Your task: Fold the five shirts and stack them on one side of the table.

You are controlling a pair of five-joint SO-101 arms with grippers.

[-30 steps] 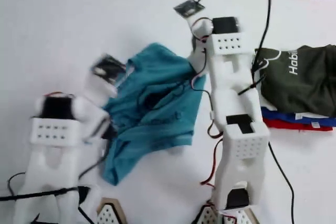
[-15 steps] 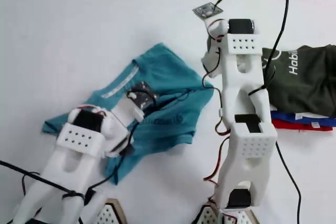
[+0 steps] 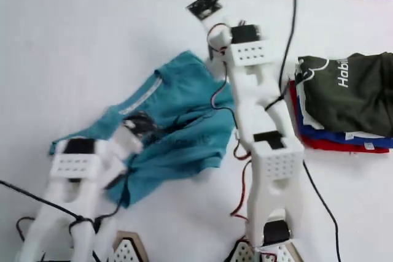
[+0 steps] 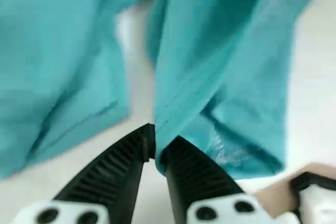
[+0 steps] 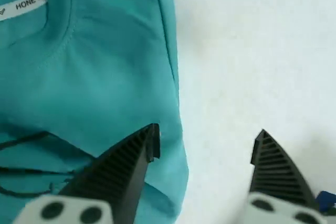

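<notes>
The left wrist view shows the left gripper [image 4: 156, 148] clenched on a fold of the teal shirt [image 4: 220, 51]. The right wrist view shows the right gripper [image 5: 207, 142] spread wide, straddling the shirt's edge. The high view adds the stack [image 3: 347, 99] beside the right arm. Both arms have shifted left since 0.5 s ago. Count: one teal shirt crumpled mid-table and four stacked shirts, dark green on white on blue on red.
</notes>
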